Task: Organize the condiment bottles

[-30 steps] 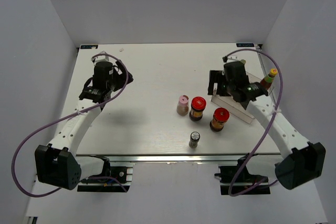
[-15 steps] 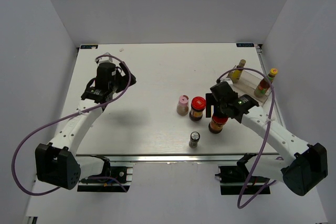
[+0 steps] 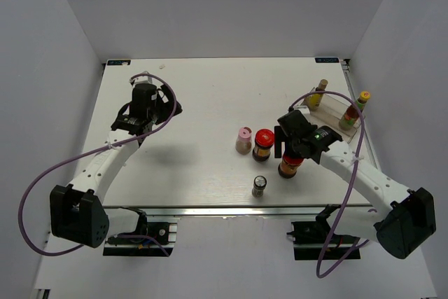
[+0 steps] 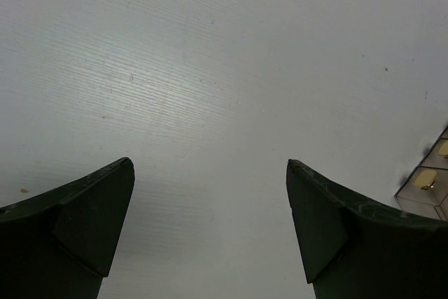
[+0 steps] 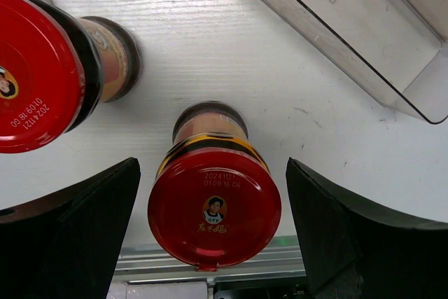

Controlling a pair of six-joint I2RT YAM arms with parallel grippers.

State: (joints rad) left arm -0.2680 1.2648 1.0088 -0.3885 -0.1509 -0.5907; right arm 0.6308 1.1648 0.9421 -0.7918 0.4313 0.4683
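1. Looks like the approach to a pickup: right gripper (image 5: 212, 194) spread wide, straddling a red-lidded jar (image 5: 213, 218) from above, touching it with neither finger.
2. Calls next, probably, for lowering until the pads flank the glass below the lid, centring, closing, lifting straight up, then carrying toward the clear rack (image 5: 336, 40) ahead and right of the fingers.
3. Demands care with the second red-lidded jar (image 5: 31, 75) just outside the left finger, the pink-capped shaker (image 3: 243, 133) beyond that, and the grey-capped shaker (image 3: 260, 185) back toward the base.
4. At the rack: a slim yellow-capped bottle (image 3: 320, 92) and another yellow-capped bottle (image 3: 355, 108), both upright; cannot tell which step.
5. Glossy round lid, printed with a portrait and a date; rounded glass shoulder with a yellow band, dark contents; likely smooth and slippery. Hard, transparent, straight-walled rack.
6. Left gripper (image 4: 210, 194): jaws apart, holding nothing, over finely grained white table (image 4: 210, 68).
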